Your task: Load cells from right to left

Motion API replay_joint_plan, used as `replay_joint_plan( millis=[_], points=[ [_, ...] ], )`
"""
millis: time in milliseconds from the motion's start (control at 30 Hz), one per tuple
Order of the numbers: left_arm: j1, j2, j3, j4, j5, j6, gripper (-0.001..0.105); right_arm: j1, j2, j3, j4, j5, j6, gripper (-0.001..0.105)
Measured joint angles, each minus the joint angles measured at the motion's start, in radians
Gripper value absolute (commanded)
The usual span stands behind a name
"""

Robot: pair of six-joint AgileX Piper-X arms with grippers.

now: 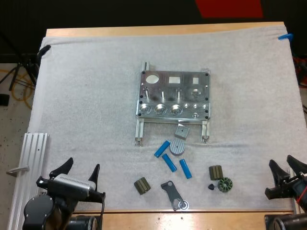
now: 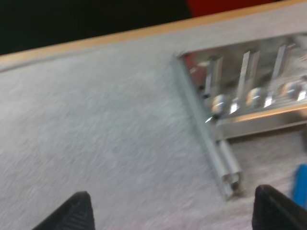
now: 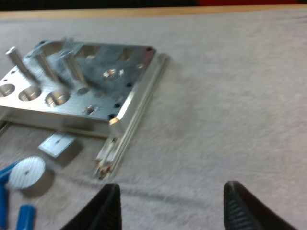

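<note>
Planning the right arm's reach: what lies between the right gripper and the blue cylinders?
High view: a dark ribbed block, a gear-shaped part and a small black piece.

— Where do we find the cells?
— We see three, all lying flat on the white mat [image 1: 86, 96] near the metal fixture [image 1: 173, 95]: the left blue cylinder [image 1: 162, 148], the middle blue cylinder [image 1: 169, 163] and the right blue cylinder [image 1: 185, 168], each slanted and apart from it.
— And the fixture?
— We see it flat on two rails, with three round sockets along its near edge.
</note>
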Motion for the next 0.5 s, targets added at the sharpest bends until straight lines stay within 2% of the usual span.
replay_joint_plan(
  millis=[133,267,433,500],
  points=[
    [0.000,0.031,-0.046,0.000,0.052,0.027,0.067,0.000,0.082,-0.044,0.006,-0.064,0.000,0.048],
    [0.000,0.140,-0.109,0.000,0.078,0.092,0.067,0.000,0.188,-0.103,0.007,-0.121,0.000,0.048],
    [0.000,0.283,-0.182,-0.002,0.096,0.121,0.067,0.000,0.319,-0.176,0.042,-0.207,-0.001,0.048],
    [0.000,0.348,-0.213,-0.002,0.139,0.151,0.067,0.000,0.386,-0.219,0.068,-0.247,-0.001,0.048]
  ],
)
